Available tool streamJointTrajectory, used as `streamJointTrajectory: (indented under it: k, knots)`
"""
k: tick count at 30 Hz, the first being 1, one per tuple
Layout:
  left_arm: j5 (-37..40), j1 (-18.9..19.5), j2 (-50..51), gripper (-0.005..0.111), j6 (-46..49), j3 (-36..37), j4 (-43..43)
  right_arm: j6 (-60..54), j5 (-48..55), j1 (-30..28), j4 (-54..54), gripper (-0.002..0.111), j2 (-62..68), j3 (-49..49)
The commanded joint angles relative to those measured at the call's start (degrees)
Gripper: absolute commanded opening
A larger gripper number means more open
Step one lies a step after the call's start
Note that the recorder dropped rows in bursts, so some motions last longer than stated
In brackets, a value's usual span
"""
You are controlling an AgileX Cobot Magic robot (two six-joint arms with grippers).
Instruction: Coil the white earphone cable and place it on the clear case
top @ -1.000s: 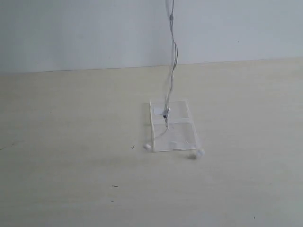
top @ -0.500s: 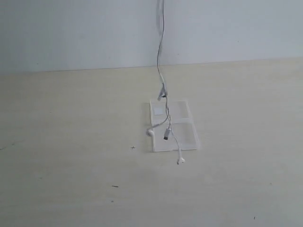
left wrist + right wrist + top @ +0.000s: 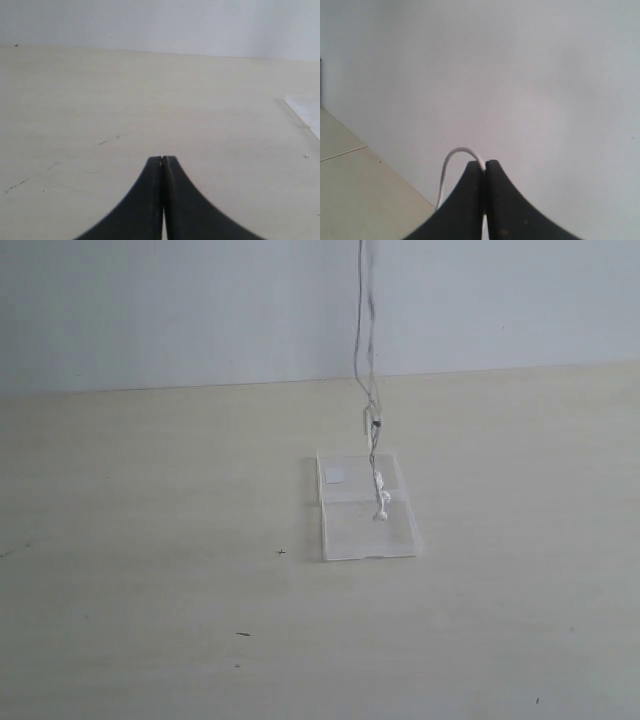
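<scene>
Our right gripper pinches the white earphone cable, which dangles below it over the clear case; our left gripper is closed, empty.

**Robot body: two black finger pairs in the wrist views**

Left gripper: two matte black fingers, smooth surface with a slight sheen along the edges. Each has a straight inner edge and a concave outer edge, so the pair is wide at the base and narrows to blunt, rounded tips. Right gripper: same black finish, same flared profile. Its fingers show a few faint pale specks near the base.
</scene>
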Motion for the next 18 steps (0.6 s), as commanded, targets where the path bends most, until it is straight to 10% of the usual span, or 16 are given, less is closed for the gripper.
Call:
streamJointTrajectory:
  k: [1,18]
  knots:
    - [-5.1,0.0,-0.2,0.0,-0.1,0.2,0.3,-0.5,0.0,-0.2,-0.2,0.0,0.1,-0.3]
    - [-19.9,0.0,-0.2,0.0,1.5,0.2,-1.6,-0.5,0.1,-0.2,-0.2,0.0,0.1,-0.3]
